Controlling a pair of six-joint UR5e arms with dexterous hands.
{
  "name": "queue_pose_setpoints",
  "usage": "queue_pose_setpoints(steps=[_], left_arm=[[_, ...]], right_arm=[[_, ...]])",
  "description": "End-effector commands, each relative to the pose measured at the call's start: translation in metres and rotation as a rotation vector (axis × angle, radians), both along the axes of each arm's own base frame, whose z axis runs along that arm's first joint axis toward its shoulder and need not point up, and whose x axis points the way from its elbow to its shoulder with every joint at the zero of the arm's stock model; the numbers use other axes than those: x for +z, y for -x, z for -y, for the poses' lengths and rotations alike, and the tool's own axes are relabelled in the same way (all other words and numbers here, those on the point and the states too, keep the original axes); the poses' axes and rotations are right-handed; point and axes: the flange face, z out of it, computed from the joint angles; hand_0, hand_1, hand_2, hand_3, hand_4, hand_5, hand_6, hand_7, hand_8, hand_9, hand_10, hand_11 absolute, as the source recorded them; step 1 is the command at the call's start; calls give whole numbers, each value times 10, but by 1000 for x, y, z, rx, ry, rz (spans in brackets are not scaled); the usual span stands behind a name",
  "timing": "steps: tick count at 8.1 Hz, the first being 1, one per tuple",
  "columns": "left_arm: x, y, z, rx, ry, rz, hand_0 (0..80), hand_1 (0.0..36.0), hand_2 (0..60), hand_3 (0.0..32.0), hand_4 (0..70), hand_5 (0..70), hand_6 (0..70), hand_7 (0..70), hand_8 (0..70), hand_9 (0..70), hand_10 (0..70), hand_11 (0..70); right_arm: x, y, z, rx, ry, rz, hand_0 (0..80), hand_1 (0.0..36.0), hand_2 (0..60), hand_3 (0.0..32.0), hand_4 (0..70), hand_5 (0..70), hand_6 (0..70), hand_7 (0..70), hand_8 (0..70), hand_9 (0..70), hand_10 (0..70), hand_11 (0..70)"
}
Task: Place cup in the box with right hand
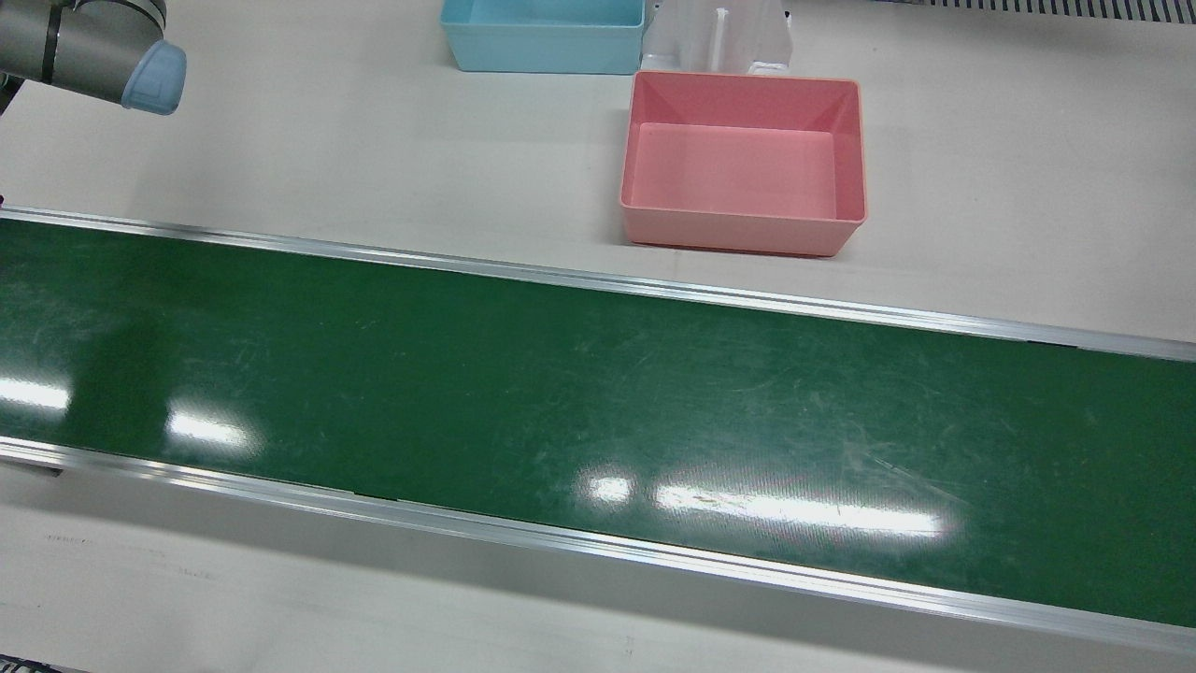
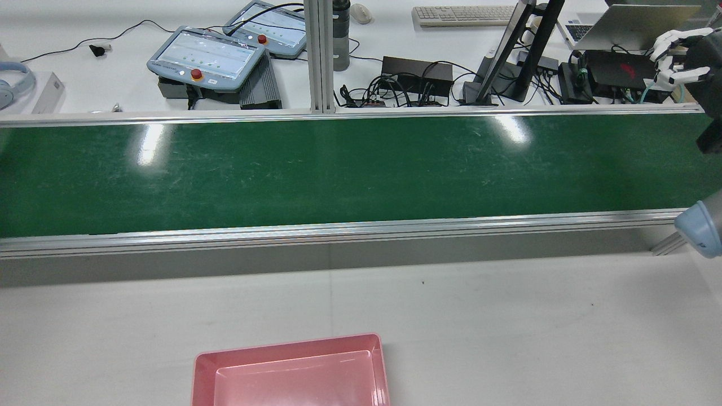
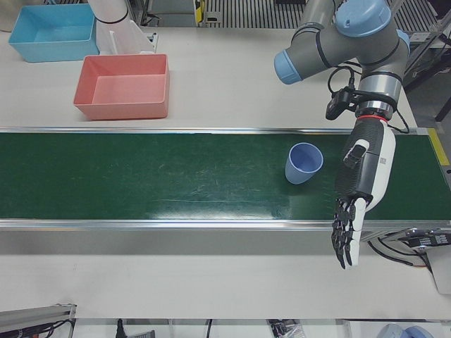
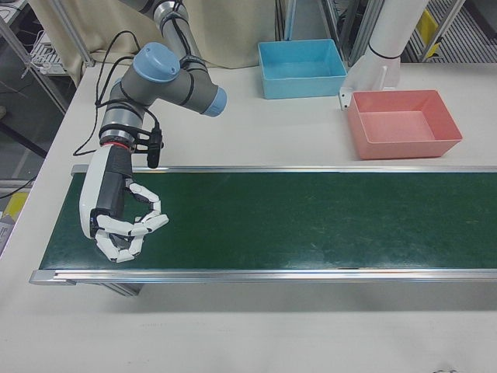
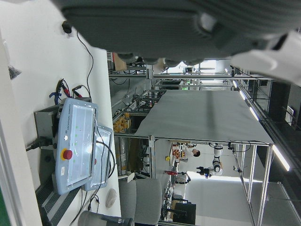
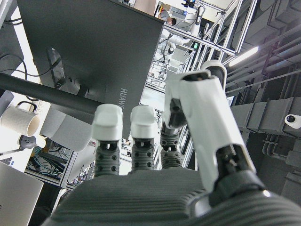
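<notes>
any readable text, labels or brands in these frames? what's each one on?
"HUAWEI" on the back of the dark monitor, right hand view, running sideways.
Teach pendants in the rear view: screen contents too small to read.
Keyboard keys: too small to read.
Pink box, blue box, blue cup, green conveyor belt: no visible markings.

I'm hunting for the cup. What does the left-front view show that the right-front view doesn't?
Only the left-front view shows the blue cup standing on the green belt, with the left hand open beside it, not touching. Only the right-front view shows the right hand, fingers loosely curled, holding nothing, over its end of the belt. Both show the pink box and the blue box beyond the belt.
</notes>
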Motion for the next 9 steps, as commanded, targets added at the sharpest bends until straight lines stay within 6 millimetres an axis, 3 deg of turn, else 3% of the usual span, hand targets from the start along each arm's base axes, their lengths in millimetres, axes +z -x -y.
queue_pose_setpoints(steps=[1, 9], left_arm=[[0, 0, 0, 0, 1, 0, 0, 0, 0, 0, 0, 0, 0, 0, 0, 0, 0, 0], [0, 0, 0, 0, 1, 0, 0, 0, 0, 0, 0, 0, 0, 0, 0, 0, 0, 0]], right_arm=[[2, 0, 0, 0, 3, -1, 800, 360, 600, 0, 700, 268, 402, 700, 700, 700, 685, 700], [2, 0, 0, 0, 4, 0, 800, 360, 600, 0, 700, 266, 396, 700, 700, 700, 675, 700]])
